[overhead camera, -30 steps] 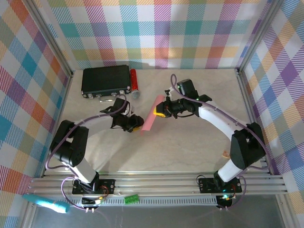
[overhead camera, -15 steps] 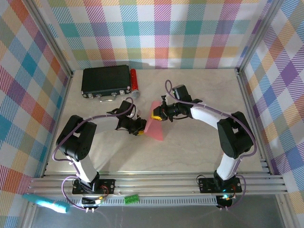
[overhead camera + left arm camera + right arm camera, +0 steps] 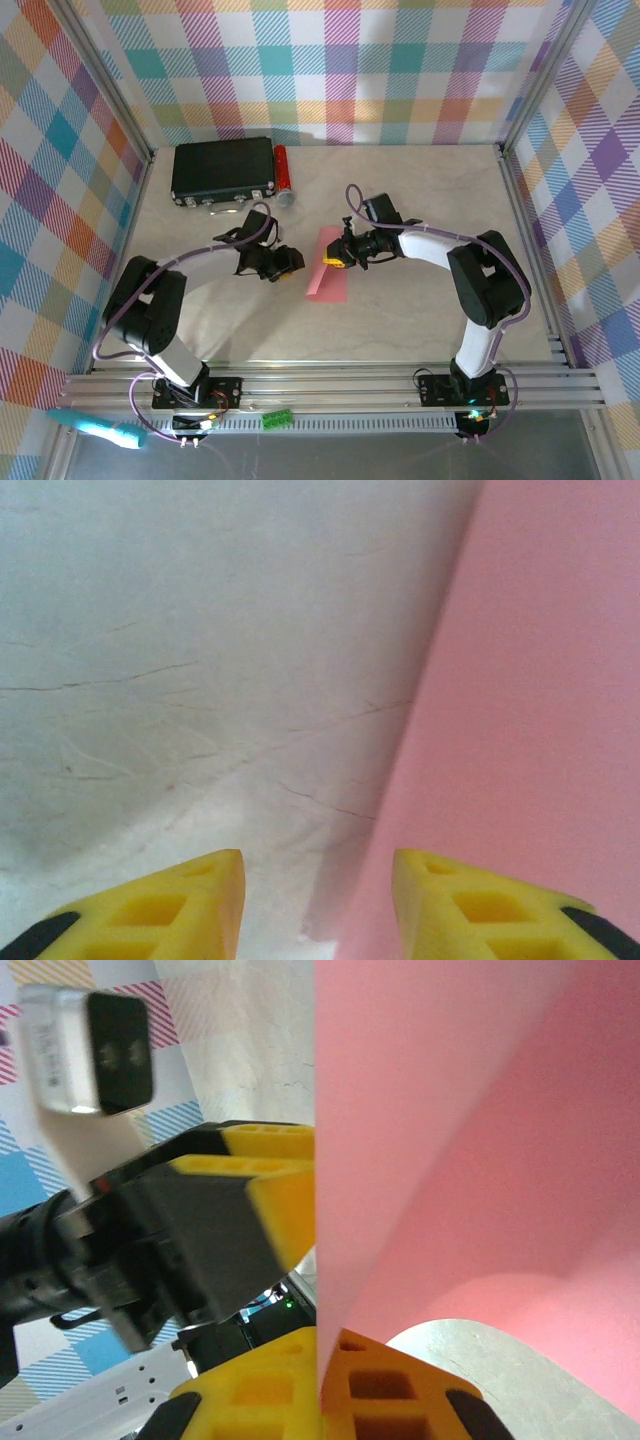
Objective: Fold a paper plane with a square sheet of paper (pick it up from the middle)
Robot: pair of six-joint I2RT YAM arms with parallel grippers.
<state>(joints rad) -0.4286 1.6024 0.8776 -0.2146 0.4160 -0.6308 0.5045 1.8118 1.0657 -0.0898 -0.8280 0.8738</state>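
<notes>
The square sheet of paper (image 3: 327, 275) rests on the table (image 3: 420, 320), right of the black box (image 3: 222, 168) and nearer the arms; the right gripper (image 3: 334, 259) is pinched tight on its edge; the left gripper (image 3: 290, 264), between box and sheet, stands half-spread, holding nothing.

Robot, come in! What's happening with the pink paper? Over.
Right gripper shut on paper. Left gripper open beside it, empty. Paper folded narrow. Box far off, not in the way.

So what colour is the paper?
Pink-red; the square sheet of paper shows best in the left wrist view.
</notes>
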